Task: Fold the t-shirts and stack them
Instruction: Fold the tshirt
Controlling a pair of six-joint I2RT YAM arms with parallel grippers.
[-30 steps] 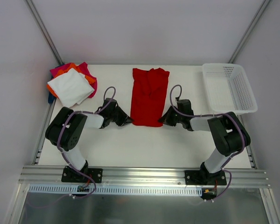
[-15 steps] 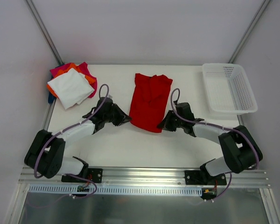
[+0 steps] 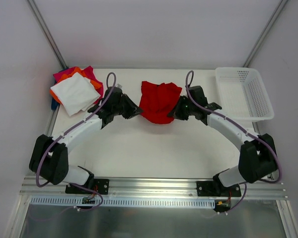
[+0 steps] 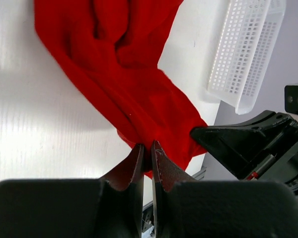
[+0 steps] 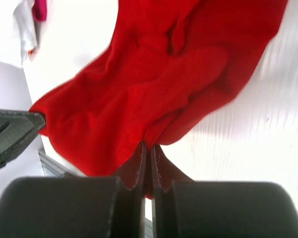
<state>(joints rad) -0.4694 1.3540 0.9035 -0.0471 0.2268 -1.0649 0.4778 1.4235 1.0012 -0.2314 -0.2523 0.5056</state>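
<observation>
**Both claws pinch the red t-shirt at mid-counter**

We see the red t-shirt [image 3: 160, 100] held up by its near edge between the two outstretched arms, its far part lying on the far half of the counter [image 3: 154, 148]. The left claw [image 3: 137, 112] is clamped on the shirt's near left corner. In its wrist view the fingers are pressed almost together with a fold of red cloth caught between them. The right claw [image 3: 173, 114] grips the near right corner in the same way, its fingers nearly meeting on a pinch of the same cloth. From both grips the cloth runs away in loose folds toward the far side, and the gripped edge throws a shadow on the counter beneath it.

In the far left corner we find the folded pile. The white t-shirt [image 3: 77, 92] lies on top, the orange t-shirt [image 3: 93, 82] shows under it, and the magenta t-shirt [image 3: 63, 75] lies lower still. A sliver of the blue t-shirt [image 3: 53, 104] peeks out at the near left side. The pile sits near the left arm but apart from the red cloth.

The white mesh basket [image 3: 244, 94] stands at the far right corner, well apart from the red t-shirt.
</observation>
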